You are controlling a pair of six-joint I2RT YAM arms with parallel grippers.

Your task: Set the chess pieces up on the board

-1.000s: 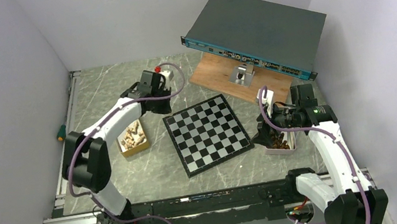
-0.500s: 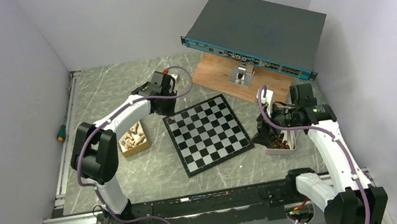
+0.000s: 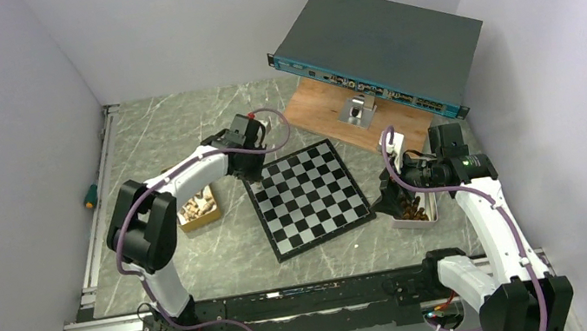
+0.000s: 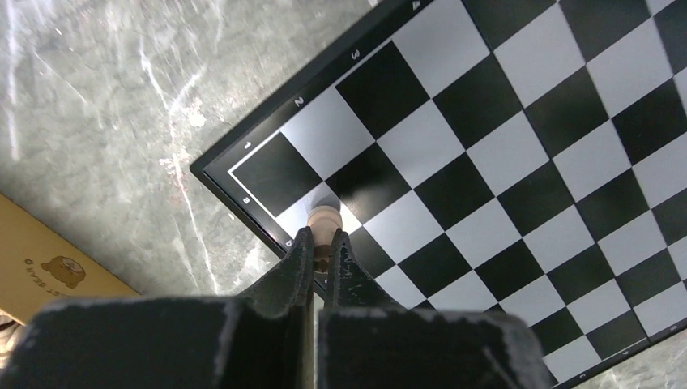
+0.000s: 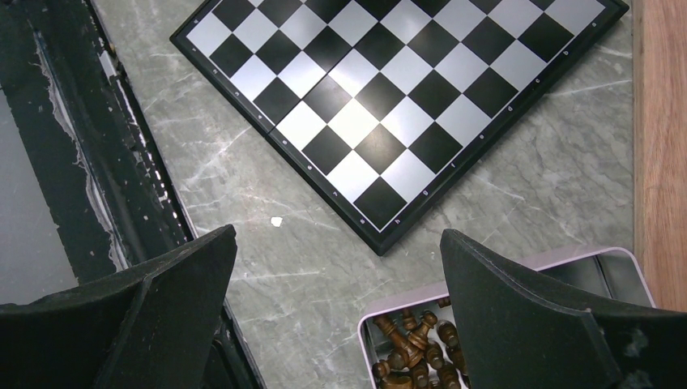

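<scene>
A light tan piece (image 4: 324,217), small with a rounded head, is sitting in the tips of the left gripper (image 4: 322,243), whose jaws are clamping together on its upper part. It is hanging over a pale square beside the corner of the board (image 4: 486,146), at about 10 o'clock from the board's centre in the top view. Whether its base is touching the square cannot be told.

It is probably very light, stiff and smooth, so it is liable to twist or tip. The narrow stem under the head looks like the safest place to pinch.

At 9 o'clock of the board, more light pieces (image 3: 196,203) are lying in a cardboard box (image 3: 212,219). At 4 o'clock, the right gripper (image 5: 337,235) is hovering with jaws wide apart, holding nothing, above dark pieces (image 5: 413,356) in a pale tray (image 5: 559,261).
</scene>
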